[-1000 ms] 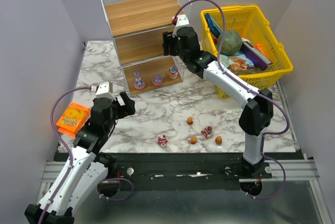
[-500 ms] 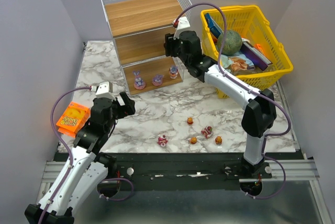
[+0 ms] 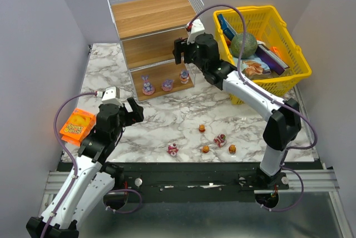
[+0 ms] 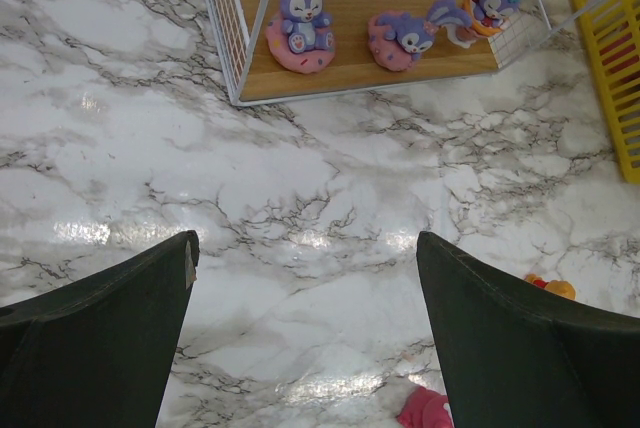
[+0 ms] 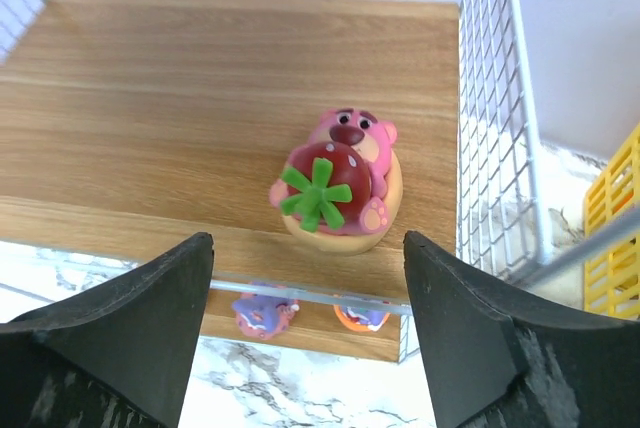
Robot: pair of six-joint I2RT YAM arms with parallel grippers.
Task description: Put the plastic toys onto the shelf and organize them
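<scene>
The shelf [image 3: 150,13] is a white wire rack with three wooden boards at the back of the table. My right gripper [image 3: 179,50] is at the right end of its middle board [image 5: 200,98]. It stands open [image 5: 308,244], and a pink bear toy with a strawberry [image 5: 338,184] sits free on the board just beyond its fingers. Three purple bunny toys [image 4: 303,23] [image 4: 410,33] [image 4: 495,3] sit on the bottom board. Several toys lie on the marble: a pink one [image 3: 173,149], a red-pink one [image 3: 220,139] and orange ones [image 3: 202,128] [image 3: 206,149] [image 3: 232,149]. My left gripper [image 3: 132,110] hovers open [image 4: 305,240] over bare marble.
A yellow lattice basket [image 3: 295,65] with a green ball [image 3: 243,43] and packets stands right of the shelf, close behind my right arm. An orange packet [image 3: 77,125] lies at the table's left edge. The shelf's wire side wall [image 5: 495,118] is just right of the bear.
My right arm's elbow has swung right while the wrist stays at the middle board. The left arm has not moved.
</scene>
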